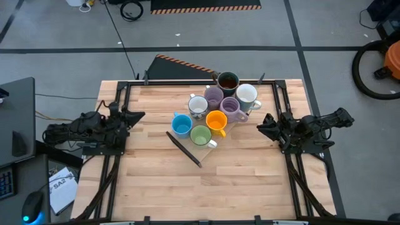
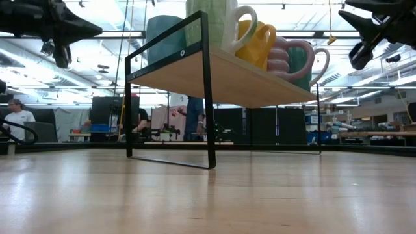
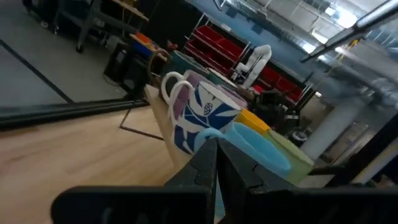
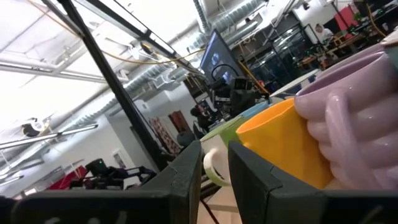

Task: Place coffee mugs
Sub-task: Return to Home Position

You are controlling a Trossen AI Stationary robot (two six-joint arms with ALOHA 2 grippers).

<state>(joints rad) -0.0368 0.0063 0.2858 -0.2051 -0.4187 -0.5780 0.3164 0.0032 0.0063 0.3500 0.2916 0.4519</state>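
My left tool (image 1: 134, 115) sits at the left edge of the pale wooden counter (image 1: 156, 187), fingers pressed together on nothing. At the centre, the small wooden shelf with a black metal frame (image 2: 227, 75) carries all eight mugs. From the left they are the blue mug (image 1: 181, 125), the white mug with a blue pattern (image 1: 198, 105), the green mug (image 1: 200, 135), the far ribbed lilac mug (image 1: 214, 95), the orange mug (image 1: 216, 121), the dark mug with brown inside (image 1: 227, 81), the near ribbed lilac mug (image 1: 230, 109) and the plain white mug (image 1: 246, 94). My right tool (image 1: 262, 122) sits at the right edge, fingers slightly apart and empty.

I judge the placing done and the step in hand to be parking both arms. That calls for no grasp, only settling clear of the shelf.

From above I can count all eight mugs, but the shelf looks flat. The level view shows it raised on legs, yet hides the far mugs. My left wrist view shows the blue pattern.
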